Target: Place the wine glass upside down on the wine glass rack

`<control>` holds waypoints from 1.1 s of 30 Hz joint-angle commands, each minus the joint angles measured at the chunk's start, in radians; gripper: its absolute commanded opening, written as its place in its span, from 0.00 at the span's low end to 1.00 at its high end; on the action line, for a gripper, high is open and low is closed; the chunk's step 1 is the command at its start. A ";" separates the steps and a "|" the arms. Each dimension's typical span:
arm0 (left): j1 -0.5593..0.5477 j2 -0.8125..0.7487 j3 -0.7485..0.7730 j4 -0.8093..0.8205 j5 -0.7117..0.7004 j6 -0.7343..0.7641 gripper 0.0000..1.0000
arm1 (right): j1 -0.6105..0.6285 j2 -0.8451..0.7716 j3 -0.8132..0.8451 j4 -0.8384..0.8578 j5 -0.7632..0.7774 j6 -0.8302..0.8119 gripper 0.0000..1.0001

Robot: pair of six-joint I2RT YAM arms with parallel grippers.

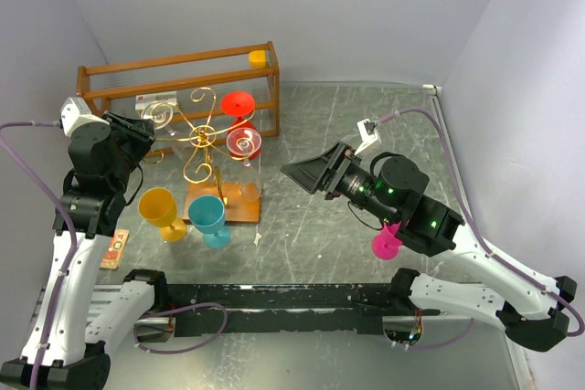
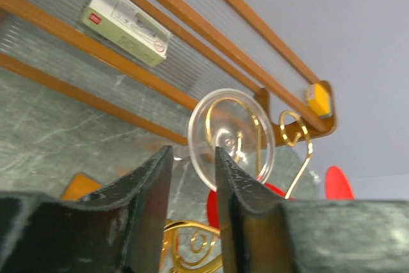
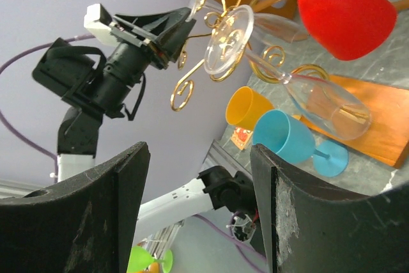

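Left hand (image 2: pixel 192 161) parted beside the wine glass (image 2: pixel 230 133) hanging on the rack (image 1: pixel 203 139)

This was a robotics lab test cell, not a lived-in room. Plain pale lilac-grey panels (image 1: pixel 274 6) walled in a grey marbled tabletop (image 1: pixel 384 116) on the left, far and right sides. Two black-and-white robot arms, the left arm (image 1: pixel 91 184) and the right arm (image 1: pixel 416 207), stood bolted to a black rail (image 1: pixel 302 297) along the near edge, with purple cables (image 1: pixel 32 123) looping off them. The things on the table looked like set-out props: a gold wire wine glass rack (image 1: pixel 203 139), an orange-brown wooden crate (image 1: pixel 174 61), a yellow plastic goblet (image 1: pixel 157 207) and a blue plastic goblet (image 1: pixel 207 215).
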 commanded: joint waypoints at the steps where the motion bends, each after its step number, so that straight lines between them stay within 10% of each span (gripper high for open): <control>1: 0.010 -0.015 0.046 -0.116 -0.031 0.078 0.47 | 0.000 -0.008 0.003 -0.068 0.080 -0.040 0.65; 14: 0.010 -0.039 0.233 -0.330 -0.011 0.293 0.86 | 0.000 0.049 0.100 -0.434 0.438 -0.201 0.71; 33: -0.099 -0.158 0.225 -0.336 0.483 0.581 0.84 | -0.064 0.244 0.212 -1.188 0.842 0.215 0.68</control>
